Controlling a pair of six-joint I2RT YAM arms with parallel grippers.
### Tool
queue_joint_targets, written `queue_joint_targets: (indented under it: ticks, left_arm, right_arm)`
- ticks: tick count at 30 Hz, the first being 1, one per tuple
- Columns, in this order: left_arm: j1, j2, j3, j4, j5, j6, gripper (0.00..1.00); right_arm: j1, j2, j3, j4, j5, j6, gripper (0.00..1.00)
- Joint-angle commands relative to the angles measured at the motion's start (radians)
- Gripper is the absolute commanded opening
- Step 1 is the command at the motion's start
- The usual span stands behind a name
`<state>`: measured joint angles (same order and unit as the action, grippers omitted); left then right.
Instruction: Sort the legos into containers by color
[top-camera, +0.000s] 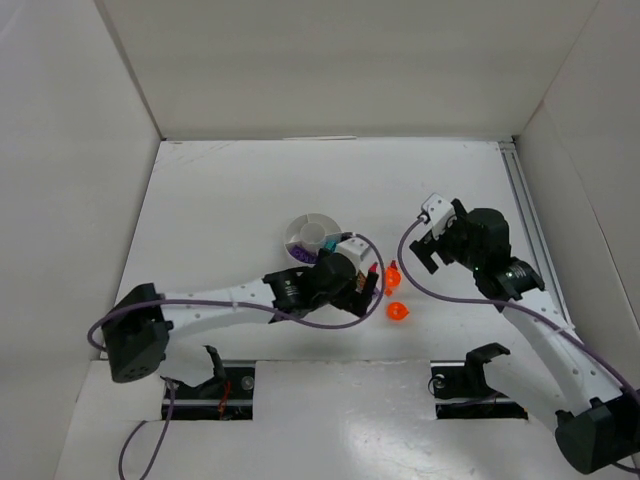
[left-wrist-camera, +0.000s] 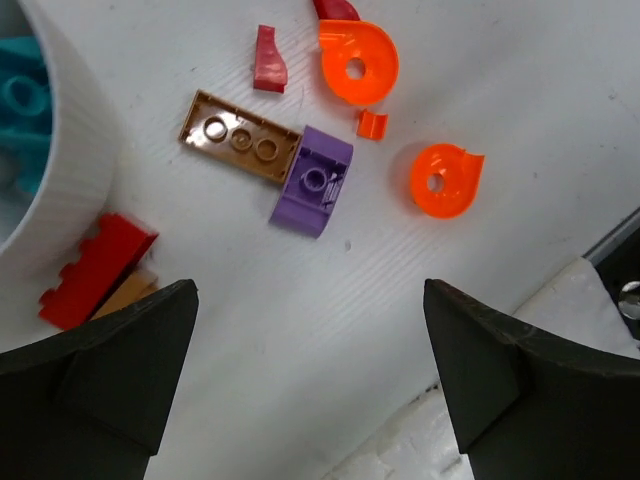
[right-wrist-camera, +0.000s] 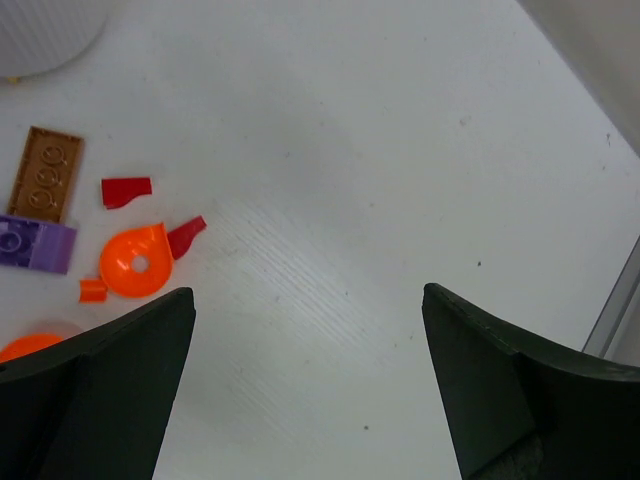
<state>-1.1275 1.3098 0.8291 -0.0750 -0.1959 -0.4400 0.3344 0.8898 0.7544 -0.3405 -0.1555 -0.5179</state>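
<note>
Surface (top-camera: 230, 200): white, closed in on the left, right and far sides by white panels (top-camera: 330, 60).
Dish (top-camera: 312, 232): round and white, near the middle of the surface, just far-left of the left arm's wrist. Teal bricks (left-wrist-camera: 20, 100) lie inside it, and the top view shows purple in its near wedge.
Left fingers (left-wrist-camera: 100, 390): spread wide with nothing between them, hanging over the loose legos just right of the dish.
Right fingers (right-wrist-camera: 500, 380): spread wide and holding nothing, over bare surface to the right of the legos and apart from them.
Red brick (left-wrist-camera: 95, 268): on the surface against the dish's outer wall, with a brown piece (left-wrist-camera: 125, 295) partly hidden under it.
Brown plate (left-wrist-camera: 240, 138): flat, hollow underside up, one end touching the purple brick.
Purple brick (left-wrist-camera: 312, 180): underside up, one side curved, lying between the brown plate and the orange pieces.
Far orange round (left-wrist-camera: 358, 62): translucent with a hole in the middle. A red shard (left-wrist-camera: 335, 8) touches its edge.
Orange bit (left-wrist-camera: 371, 124): tiny, just beside the far orange round.
Near orange round (left-wrist-camera: 445, 180): the same shape, lying alone, nearer the arm bases than the other.
Dark red bit (left-wrist-camera: 268, 60): small, close to the brown plate but apart from it.
</note>
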Motion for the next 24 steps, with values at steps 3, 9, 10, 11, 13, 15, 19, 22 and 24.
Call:
queue_joint_targets:
  ticks: [3,9,10,11,13,15,19,22,24]
  left_arm:
    - [-0.025,0.212,0.154,0.075,-0.059,0.141,0.88]
    - [-0.025,0.387,0.243,0.073,-0.044,0.207,0.78]
    - [-0.025,0.396,0.243,0.084,-0.034,0.227,0.78]
    - [-0.025,0.411,0.254,0.084,-0.034,0.227,0.77]
    - [-0.025,0.425,0.254,0.095,-0.034,0.238,0.74]
    - [-0.025,0.439,0.264,0.104,-0.034,0.248,0.71]
    - [-0.025,0.494,0.274,0.104,0.019,0.267,0.66]
    - [-0.025,0.519,0.285,0.104,0.019,0.267,0.60]
    - [-0.025,0.519,0.285,0.104,0.019,0.267,0.54]
  right_arm:
    - [-0.083,-0.083,0.000,-0.097,-0.021,-0.002,1.00]
    - [-0.133,-0.104,0.000,-0.106,-0.068,-0.002,1.00]
    - [-0.146,-0.104,0.000,-0.106,-0.078,-0.002,1.00]
    - [-0.146,-0.095,-0.009,-0.106,-0.078,-0.002,1.00]
    - [-0.156,-0.095,-0.009,-0.106,-0.098,-0.002,1.00]
    - [-0.166,-0.086,-0.009,-0.106,-0.098,-0.002,1.00]
    - [-0.175,-0.086,-0.009,-0.106,-0.107,-0.011,1.00]
    - [-0.175,-0.086,-0.009,-0.106,-0.107,-0.011,1.00]
    - [-0.175,-0.086,-0.009,-0.106,-0.107,-0.011,1.00]
